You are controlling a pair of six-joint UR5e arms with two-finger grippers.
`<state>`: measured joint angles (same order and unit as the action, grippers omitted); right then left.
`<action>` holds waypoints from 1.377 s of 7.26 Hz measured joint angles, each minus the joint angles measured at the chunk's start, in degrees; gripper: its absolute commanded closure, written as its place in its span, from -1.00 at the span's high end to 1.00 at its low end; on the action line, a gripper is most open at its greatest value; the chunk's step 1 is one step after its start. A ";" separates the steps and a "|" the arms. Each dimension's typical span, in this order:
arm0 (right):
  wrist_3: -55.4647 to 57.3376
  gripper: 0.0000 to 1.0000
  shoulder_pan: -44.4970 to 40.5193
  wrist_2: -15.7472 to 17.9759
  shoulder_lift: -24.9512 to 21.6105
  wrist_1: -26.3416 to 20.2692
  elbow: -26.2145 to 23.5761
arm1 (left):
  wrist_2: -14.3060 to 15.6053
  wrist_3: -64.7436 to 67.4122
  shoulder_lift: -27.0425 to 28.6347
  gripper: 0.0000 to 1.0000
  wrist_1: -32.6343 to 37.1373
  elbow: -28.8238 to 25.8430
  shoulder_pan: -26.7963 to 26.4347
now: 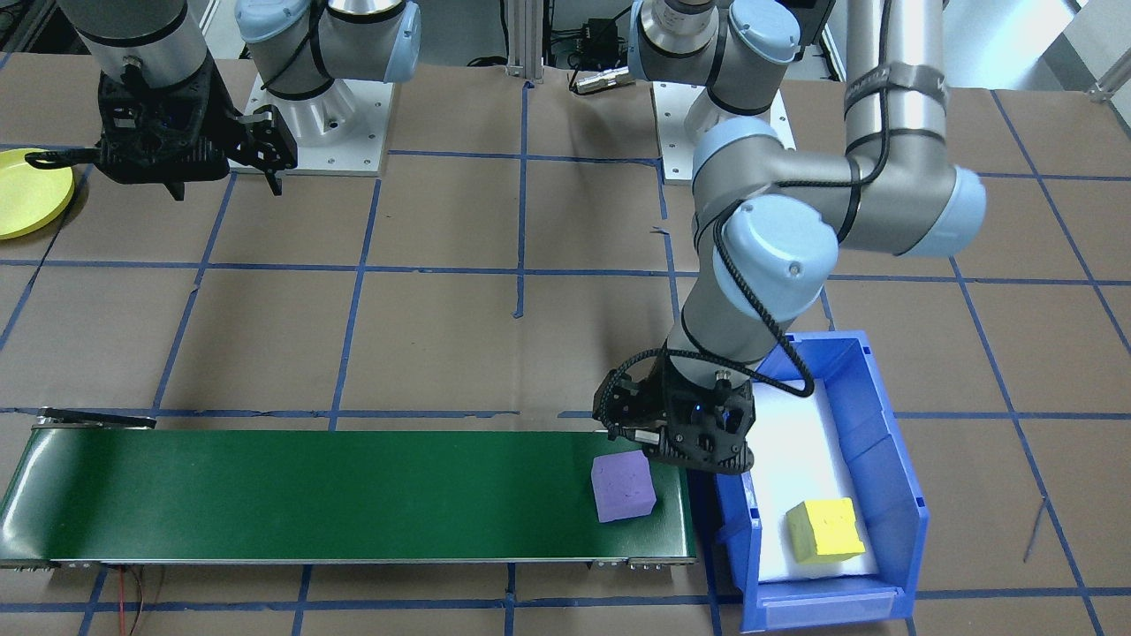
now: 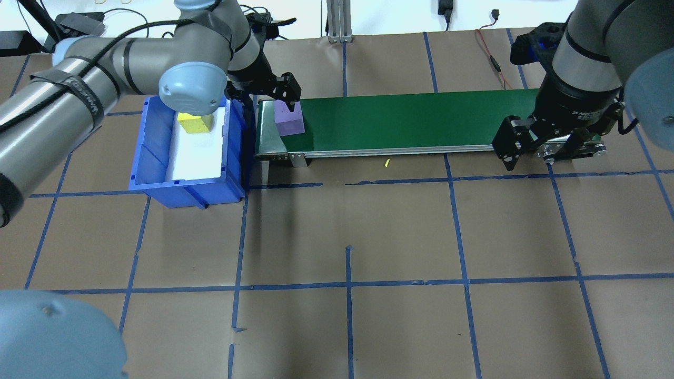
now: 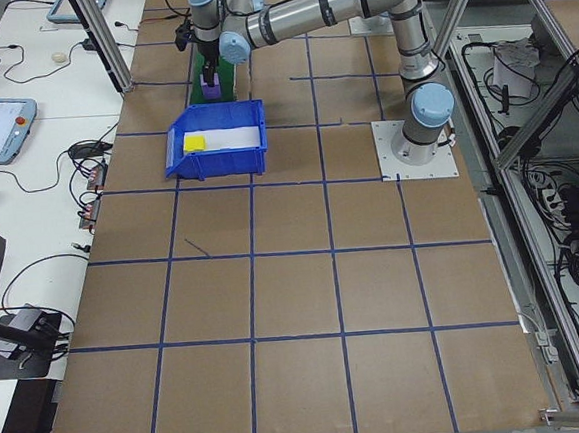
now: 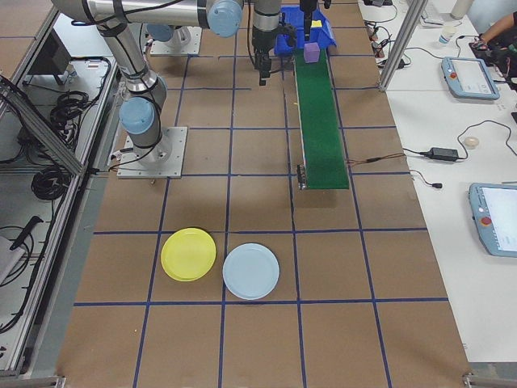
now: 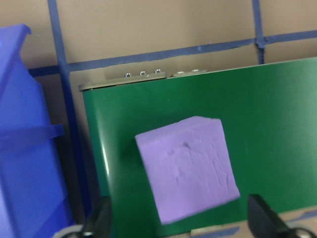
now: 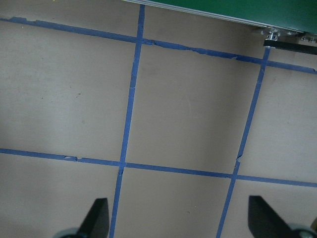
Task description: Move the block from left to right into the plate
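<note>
- At the conveyor's end nearest the blue bin [image 1: 884, 442], front-facing view: the purple block [image 1: 624, 487] lies on the green belt [image 1: 336, 495], free of the left hand [image 1: 632, 439], which hangs just above and behind it. A yellow block [image 1: 824, 530] rests on white padding inside the bin. The yellow plate [image 1: 31, 193] shows at the tabletop's far opposite edge, with the right hand [image 1: 265, 168] hovering near it, fingers spread and holding nothing.
- Overhead view: the left hand [image 2: 288, 97] sits over the purple block [image 2: 289, 122] at the belt's bin-side end; the right hand [image 2: 526, 152] hangs at the belt's other end, released and empty.
- Left side view: the near arm reaches across the bin to the belt; detail here is too small to judge the grip.
- Right side view: the yellow plate [image 4: 188, 254] lies beside a pale blue plate [image 4: 250, 271], both bare and well apart from the belt [image 4: 319, 113].
- Left wrist view: the two fingertips [image 5: 101, 218] stand wide apart on either side of the purple block [image 5: 188, 166], not touching it; the left hand is released.
- Right wrist view: only taped tabletop [image 6: 188, 109] lies between the spread fingertips [image 6: 99, 213].
- Progress, as a judgement: the block appears delivered to the belt; its travel across, pickup by the right hand and placing in the yellow plate are not yet done.
</note>
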<state>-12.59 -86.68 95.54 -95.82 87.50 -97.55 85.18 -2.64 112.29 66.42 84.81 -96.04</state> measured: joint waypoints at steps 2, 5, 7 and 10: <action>-0.04 1.00 0.01 0.00 0.01 -0.02 -0.13 | 3.31 -1.56 -2.33 1.00 3.66 -0.40 3.12; -0.07 1.00 0.02 0.01 0.01 -0.03 -0.18 | 4.46 -2.94 4.45 1.00 1.96 -5.17 10.37; -0.09 1.00 0.02 0.02 0.01 -0.05 -0.21 | 4.53 -6.29 8.84 1.00 0.42 -7.80 12.00; -0.08 1.00 0.02 0.00 0.01 -0.09 -0.43 | 4.49 -10.19 11.86 1.00 -1.97 -8.13 14.16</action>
<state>-12.66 -86.66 95.54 -95.80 87.41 -97.98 89.68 -12.83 124.15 64.45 76.68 -81.88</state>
